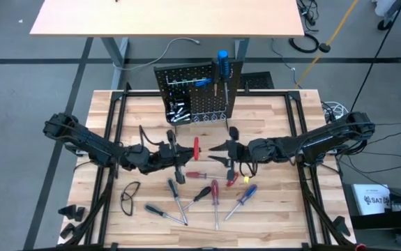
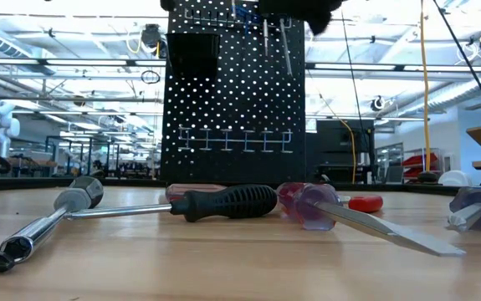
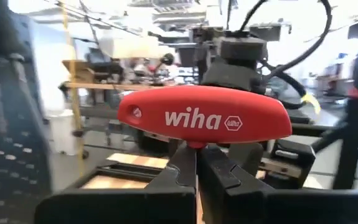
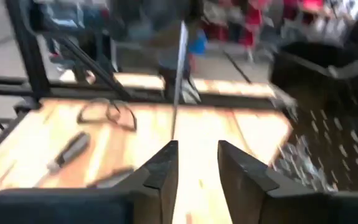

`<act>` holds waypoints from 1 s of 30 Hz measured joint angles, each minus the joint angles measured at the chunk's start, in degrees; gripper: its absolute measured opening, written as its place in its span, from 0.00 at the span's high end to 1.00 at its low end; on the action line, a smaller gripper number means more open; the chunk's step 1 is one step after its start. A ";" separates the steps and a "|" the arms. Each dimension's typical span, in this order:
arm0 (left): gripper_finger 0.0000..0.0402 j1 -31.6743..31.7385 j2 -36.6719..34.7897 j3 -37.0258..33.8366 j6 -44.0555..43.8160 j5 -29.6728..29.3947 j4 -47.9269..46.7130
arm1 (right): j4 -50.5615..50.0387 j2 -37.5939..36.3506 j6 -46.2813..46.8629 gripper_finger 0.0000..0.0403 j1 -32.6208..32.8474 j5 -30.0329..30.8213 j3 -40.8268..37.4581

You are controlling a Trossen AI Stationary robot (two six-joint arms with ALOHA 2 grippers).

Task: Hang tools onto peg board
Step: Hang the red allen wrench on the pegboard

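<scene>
Black-handled screwdriver (image 2: 223, 201) lies flat on the wood, shaft running to a grey-handled driver. Beside it a clear purple-handled driver (image 2: 315, 205), blade pointing the other way.

Left gripper (image 1: 174, 155) at mid-table, clamped tight on the shank of a red T-handle key (image 3: 203, 116). Wrist view: fingers (image 3: 182, 174) pinched together just under the crossbar, red bar across and above them. Tool is off the table. From above, its red bar (image 1: 197, 147) runs toward and away from the board, with the shank along the gripper's line, toward the left arm.

Right gripper (image 1: 224, 149) faces it from the other side, near, not touching the key as far as I can tell. Jaws narrowly parted, nothing between them; a thin shaft (image 4: 179, 81) shows beyond the tips, apart from them.

Peg board (image 1: 197, 94) stands upright at the table's far edge, beyond both grippers. A blue-handled driver (image 1: 222, 63) hangs at its top, more tools on the hooks, silvery bits in its bin (image 1: 178, 111). Left arm holds the key and is no farther from the board than the right.

Judgement: next the key goes forward and up to a free hook. The hanging driver shafts crowd the upper right of the board; the lower hook row looks freer.

Loose on the table behind: several drivers (image 1: 214, 195), red and blue handles, and safety glasses (image 1: 130, 195). None lie in the path.
</scene>
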 joint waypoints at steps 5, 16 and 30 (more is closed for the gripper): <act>1.00 -3.66 -4.01 2.76 4.36 -13.19 -3.95 | -16.67 -3.92 10.09 0.71 0.13 1.50 0.02; 1.00 -1.24 -3.20 29.51 -2.95 -31.81 -40.21 | -21.00 -7.42 13.33 0.75 4.62 13.35 -5.69; 1.00 12.67 -0.15 32.48 -11.09 -23.25 -39.74 | -21.45 -11.85 13.52 0.76 6.61 13.46 -6.64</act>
